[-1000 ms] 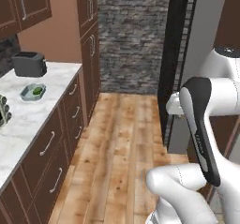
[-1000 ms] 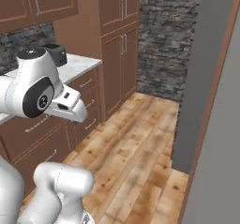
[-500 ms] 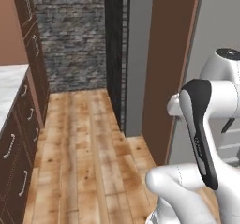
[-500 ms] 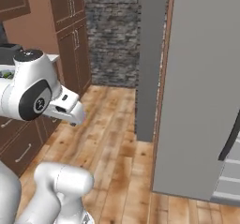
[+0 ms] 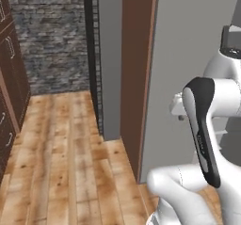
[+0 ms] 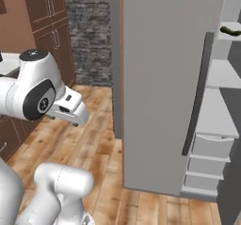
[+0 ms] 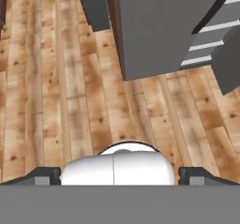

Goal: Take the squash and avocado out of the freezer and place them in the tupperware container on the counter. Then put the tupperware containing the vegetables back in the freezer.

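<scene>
Wood floor [image 7: 70,78] runs up to the open freezer [image 6: 164,78]; squash [image 6: 230,30] lies on an upper shelf's edge. Square the base up before reaching. Gripper's [image 7: 120,175] opening: wide.

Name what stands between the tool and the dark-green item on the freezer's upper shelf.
In the right base view, the closed grey door beside the open freezer stands between the tool and that dark-green item.

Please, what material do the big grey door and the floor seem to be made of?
The large flat grey door looks like matte painted metal or plastic: even colour, no reflections. The warm brown plank floor looks like sealed wood: visible grain, knots and board seams. Both are rendered, so this is only appearance.
</scene>
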Tool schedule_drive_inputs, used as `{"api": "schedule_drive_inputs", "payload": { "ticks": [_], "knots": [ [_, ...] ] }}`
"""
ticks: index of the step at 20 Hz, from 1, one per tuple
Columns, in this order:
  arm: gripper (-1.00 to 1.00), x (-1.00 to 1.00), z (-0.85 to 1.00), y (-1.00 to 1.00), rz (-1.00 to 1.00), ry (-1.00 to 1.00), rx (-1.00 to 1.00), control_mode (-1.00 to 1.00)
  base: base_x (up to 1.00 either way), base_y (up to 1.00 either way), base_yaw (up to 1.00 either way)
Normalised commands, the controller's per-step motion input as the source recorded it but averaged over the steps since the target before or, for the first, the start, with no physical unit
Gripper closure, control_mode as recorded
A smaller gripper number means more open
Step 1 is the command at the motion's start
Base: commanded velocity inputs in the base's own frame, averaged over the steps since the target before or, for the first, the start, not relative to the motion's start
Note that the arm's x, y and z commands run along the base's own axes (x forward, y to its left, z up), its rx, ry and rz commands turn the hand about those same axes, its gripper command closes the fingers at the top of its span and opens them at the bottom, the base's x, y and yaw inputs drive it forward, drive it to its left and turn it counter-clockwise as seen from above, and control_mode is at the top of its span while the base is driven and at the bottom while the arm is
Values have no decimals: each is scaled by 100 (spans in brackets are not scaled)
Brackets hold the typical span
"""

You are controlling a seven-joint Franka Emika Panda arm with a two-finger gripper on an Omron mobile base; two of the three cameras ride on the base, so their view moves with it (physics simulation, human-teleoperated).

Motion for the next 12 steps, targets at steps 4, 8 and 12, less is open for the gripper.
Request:
{"api": "schedule_drive_inputs", "payload": {
  "ticks": [4,8,12],
  "knots": [
    [-100,0,0,0,0,0,0,100,14,-100,0],
    [-100,0,0,0,0,0,0,100,35,-96,0],
    [-100,0,0,0,0,0,0,100,33,-91,-4]
  ]
}}
